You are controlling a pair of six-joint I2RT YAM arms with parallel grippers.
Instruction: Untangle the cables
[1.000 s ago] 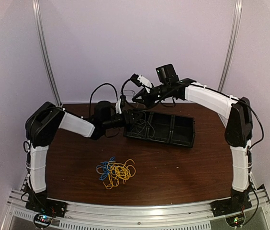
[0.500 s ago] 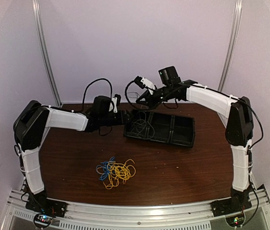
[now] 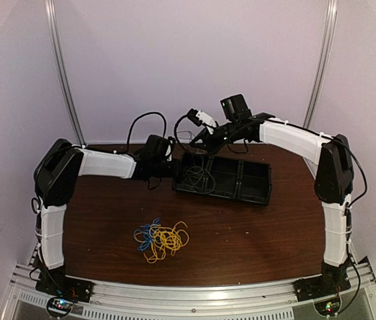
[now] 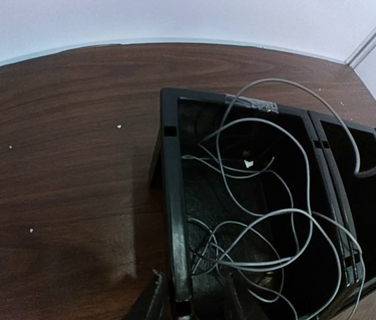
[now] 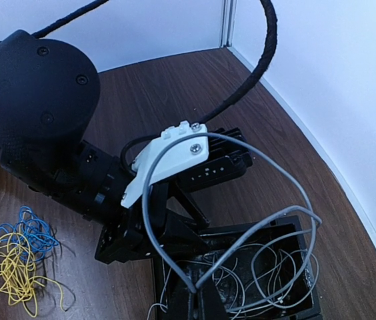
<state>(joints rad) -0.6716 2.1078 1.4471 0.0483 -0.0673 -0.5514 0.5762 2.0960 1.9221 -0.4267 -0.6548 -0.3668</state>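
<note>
Black right hand [image 5: 195, 300] is closed on a pale grey cable [image 5: 145, 207], whose loops hang into the end compartment of the tray [image 4: 173, 220]. Left hand [image 4: 194, 303] stands apart, astride that tray's wall. Yellow and blue cables [image 3: 161, 239] lie tangled on the desk [image 3: 261, 227], well apart.

So the yellow cable [image 3: 171, 240] and blue cable [image 3: 147, 233] sit mashed together in one small knotty pile, lower middle of the top view, blue on its left side. The grey cable [image 4: 261, 220] lies in loose loops (pretty messy) in the leftmost compartment of the black tray [image 4: 175, 220], one strand lifted up out of it.
</note>
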